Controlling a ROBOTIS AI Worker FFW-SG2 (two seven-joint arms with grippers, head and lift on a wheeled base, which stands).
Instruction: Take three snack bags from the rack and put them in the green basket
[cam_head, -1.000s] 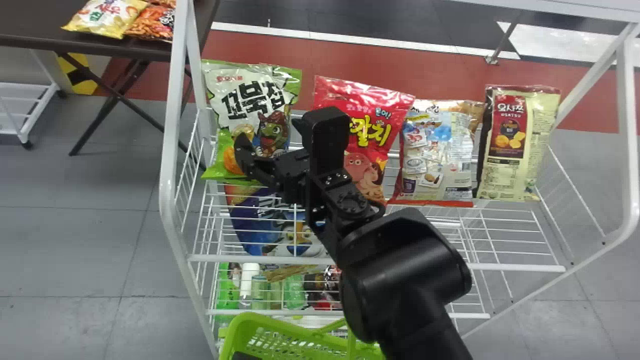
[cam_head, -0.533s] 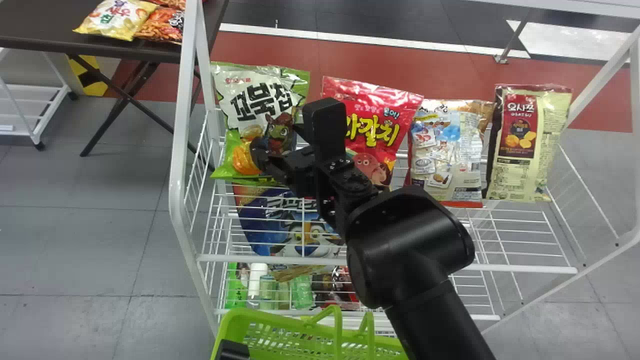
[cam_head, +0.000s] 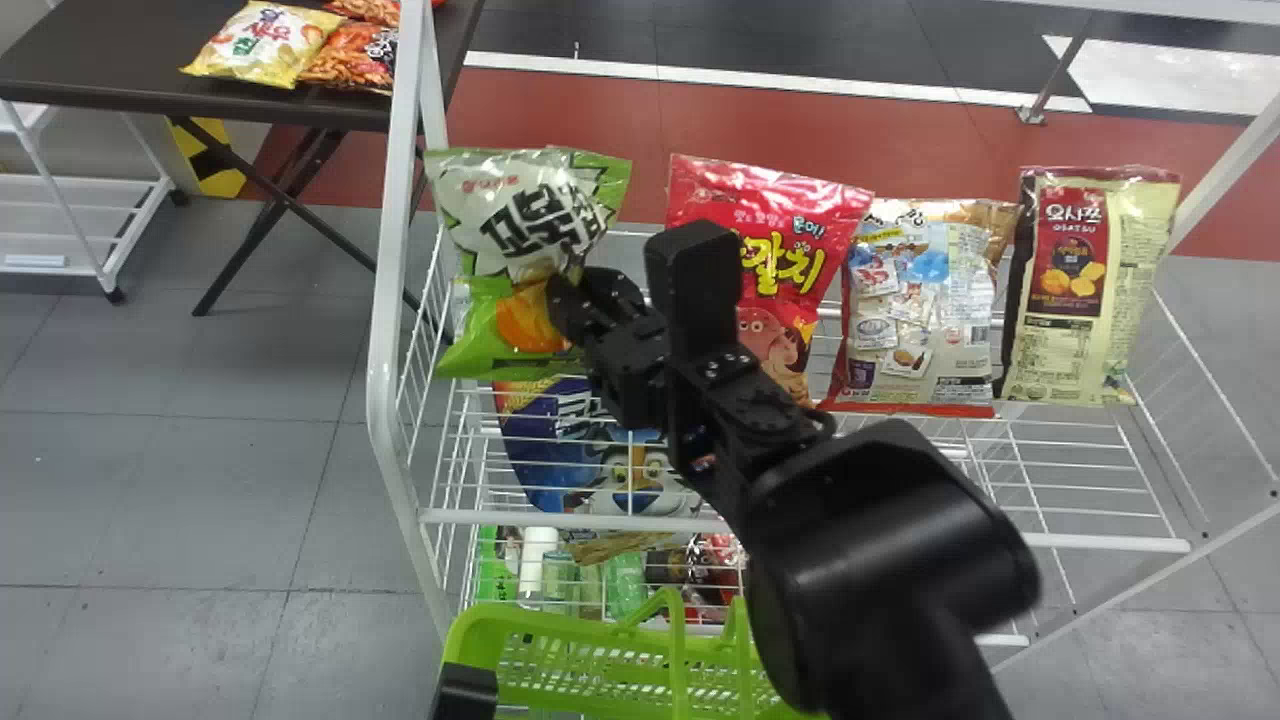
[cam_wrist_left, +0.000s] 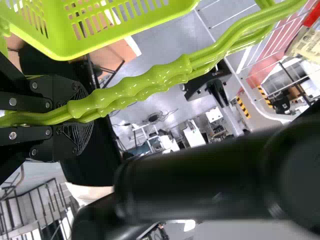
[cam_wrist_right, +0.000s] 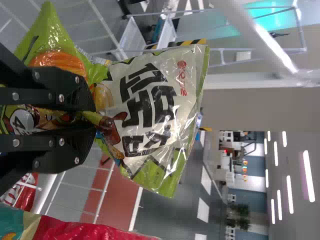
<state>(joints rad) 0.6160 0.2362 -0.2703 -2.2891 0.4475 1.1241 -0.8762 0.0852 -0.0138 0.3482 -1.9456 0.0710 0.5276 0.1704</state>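
Observation:
At the rack's left end, my right gripper (cam_head: 575, 295) is closed on the lower right part of the green and white snack bag (cam_head: 530, 225), which creases around the fingers. In the right wrist view, the right gripper (cam_wrist_right: 92, 117) pinches that snack bag (cam_wrist_right: 150, 100). A red bag (cam_head: 780, 230), a pale blue and white bag (cam_head: 915, 310) and a cream bag (cam_head: 1080, 300) stand along the rack (cam_head: 800, 527). The green basket (cam_head: 570, 620) is low in front. My left gripper (cam_head: 465, 690) is at its rim; in the left wrist view, the left gripper (cam_wrist_left: 75, 117) is shut on the basket handles (cam_wrist_left: 165, 75).
A blue bag (cam_head: 600, 470) lies on the shelf below, with bottles and packs (cam_head: 620, 580) under it. The rack's white side post (cam_head: 385, 380) stands left of the held bag. A dark table (cam_head: 110, 60) with snack bags is at the back left.
My right gripper has closed on the green and white bag, whose front now folds inward. The rack, bags and table have shifted rightward in the head view.

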